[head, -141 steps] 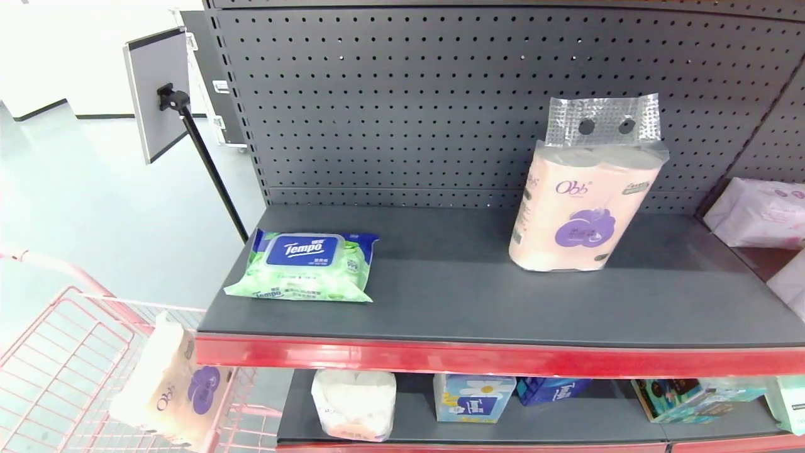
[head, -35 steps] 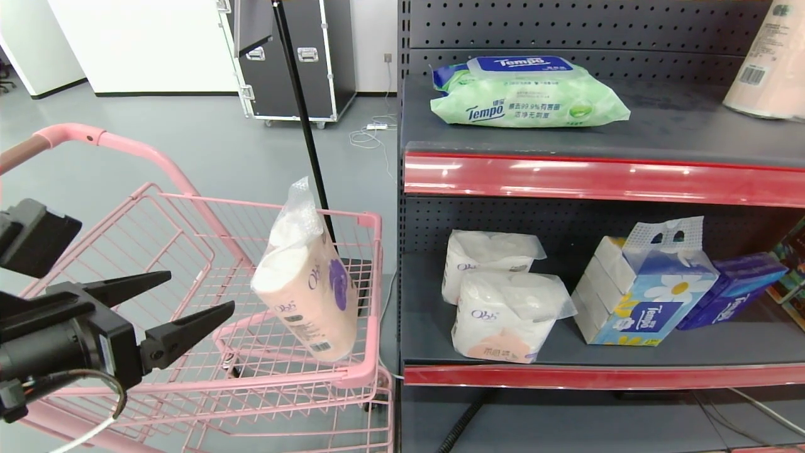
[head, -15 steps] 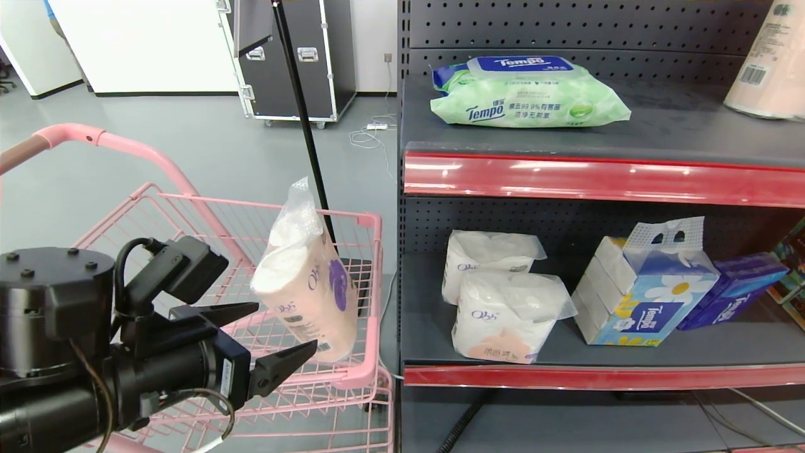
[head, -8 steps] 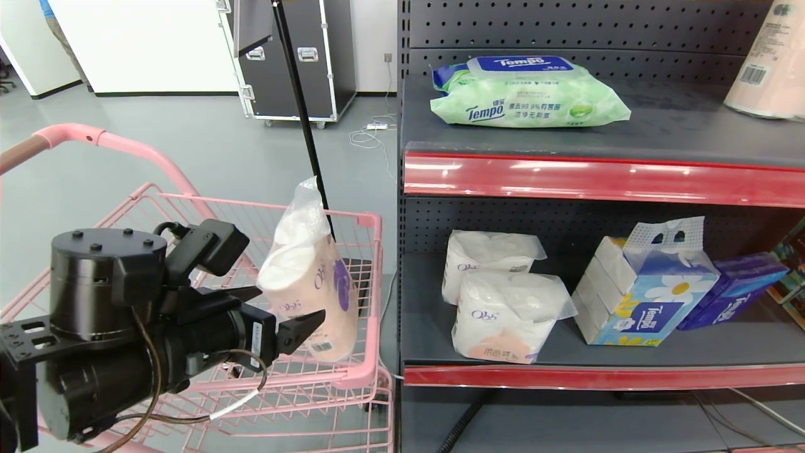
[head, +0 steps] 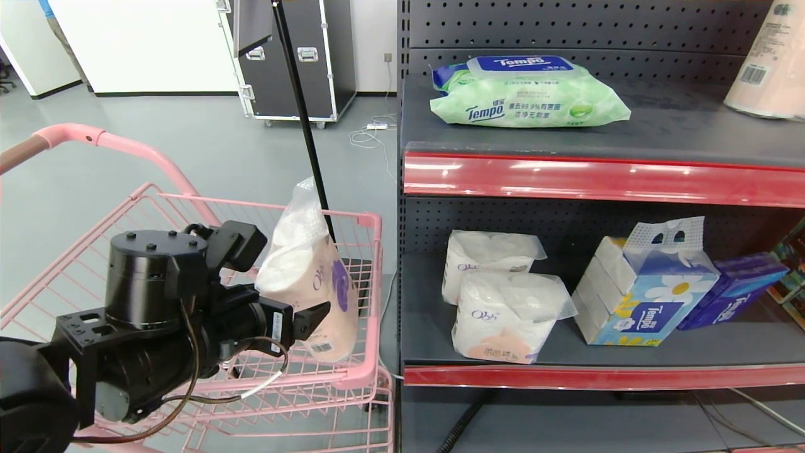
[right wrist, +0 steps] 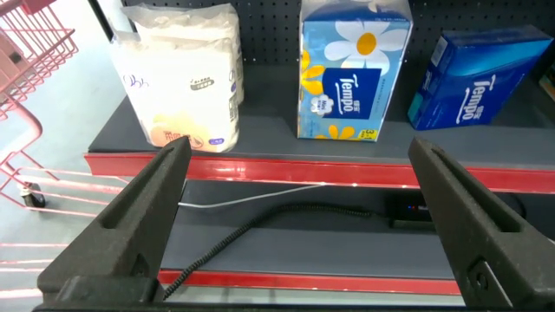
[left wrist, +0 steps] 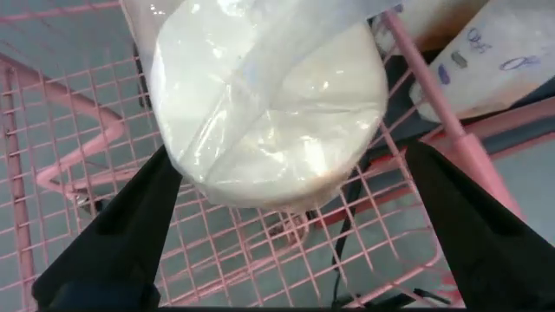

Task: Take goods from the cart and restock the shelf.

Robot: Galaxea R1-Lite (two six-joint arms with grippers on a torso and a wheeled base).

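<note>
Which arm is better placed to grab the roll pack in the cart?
Left. The left gripper is open with a finger either side of the pack in the cart. The right gripper, also open, faces the lower shelf, off the cart.

A black case with metal corners [head: 295, 63] is parked on the grey floor [head: 157, 145] by a white wall [head: 144, 44]. A thin black pole [head: 302, 113] is seen before it, and a white cable [head: 371, 135] is left lying beside.

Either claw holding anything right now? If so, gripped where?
Nothing held. The left claw is open, straddling the tissue roll pack in the cart, not closed on it. The right claw is open and empty.
</note>
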